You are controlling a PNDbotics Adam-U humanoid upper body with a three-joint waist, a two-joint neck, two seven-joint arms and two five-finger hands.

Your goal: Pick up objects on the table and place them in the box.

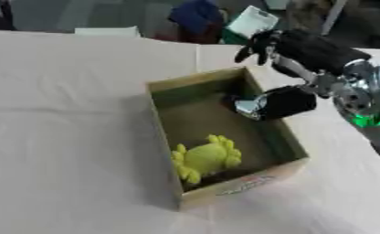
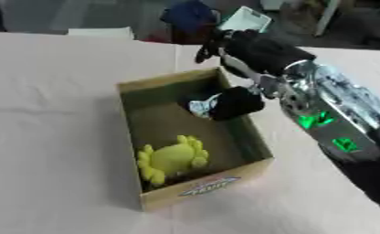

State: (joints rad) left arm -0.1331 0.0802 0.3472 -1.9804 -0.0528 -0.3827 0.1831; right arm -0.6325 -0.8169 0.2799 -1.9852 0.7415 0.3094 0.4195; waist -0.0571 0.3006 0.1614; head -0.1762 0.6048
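An open cardboard box (image 1: 163,137) stands in the middle of the white table. A yellow plush toy (image 1: 205,157) lies on the box floor near its front wall. My right hand (image 1: 305,50) comes in from the right and hovers over the box's far right corner, its dark fingers (image 1: 253,45) stretched out past the far rim with nothing in them. Below the hand a black piece with a shiny silver end (image 2: 225,104) hangs over the box's right side. I cannot tell whether it is part of the hand or a separate thing. My left hand does not show.
The white tablecloth (image 1: 65,137) spreads to the left and in front of the box. Past the table's far edge there is dark clutter, a blue shape (image 1: 197,16) and a pale green and white item (image 1: 251,20).
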